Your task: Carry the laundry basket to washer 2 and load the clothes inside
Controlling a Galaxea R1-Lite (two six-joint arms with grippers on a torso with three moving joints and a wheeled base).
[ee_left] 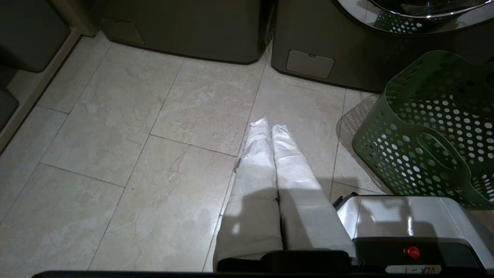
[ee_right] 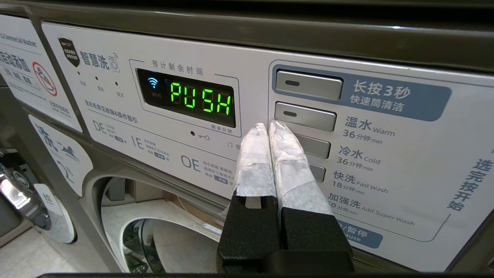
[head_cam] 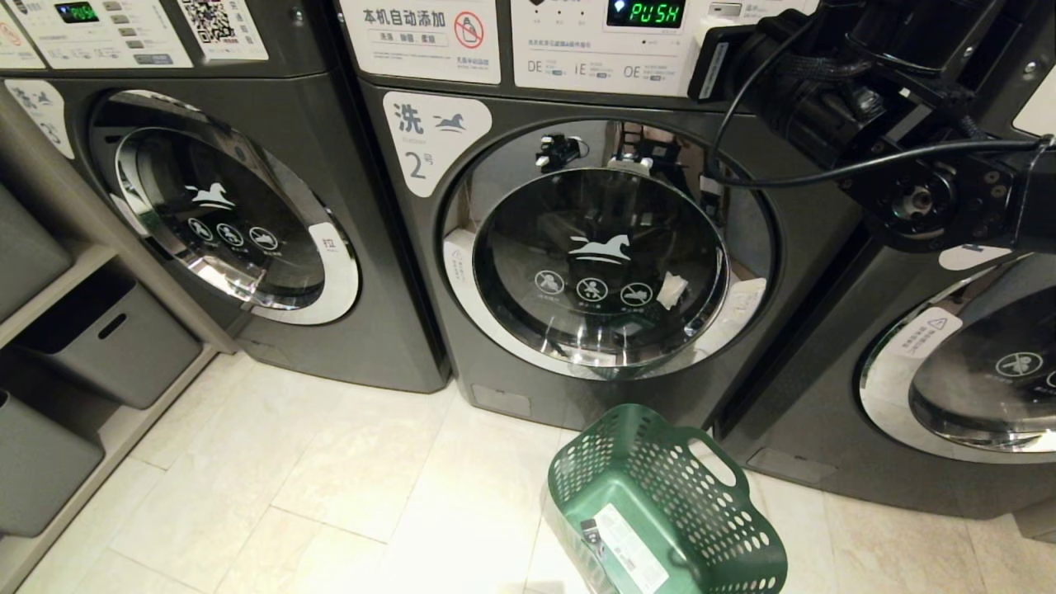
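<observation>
Washer 2 (head_cam: 577, 247) is the dark grey machine in the middle, marked by a white "2" label (head_cam: 436, 132); its round glass door (head_cam: 602, 264) looks closed. On the floor tiles in front of it the green laundry basket (head_cam: 660, 511) stands upright, a sticker on its inside bottom, also seen as the basket (ee_left: 432, 127). The clothes show in no view. My right arm (head_cam: 891, 124) reaches up to the control panel. There my right gripper (ee_right: 269, 125) is shut and empty, tips beside the warm-wash button (ee_right: 305, 116). My left gripper (ee_left: 270, 125) hangs shut and empty over the floor.
An identical washer (head_cam: 223, 214) stands on the left and another (head_cam: 973, 371) on the right. Grey storage bins (head_cam: 107, 338) sit on shelves at the far left. The panel display (ee_right: 200, 98) reads PUSH. My silver base (ee_left: 405, 220) is close beside the basket.
</observation>
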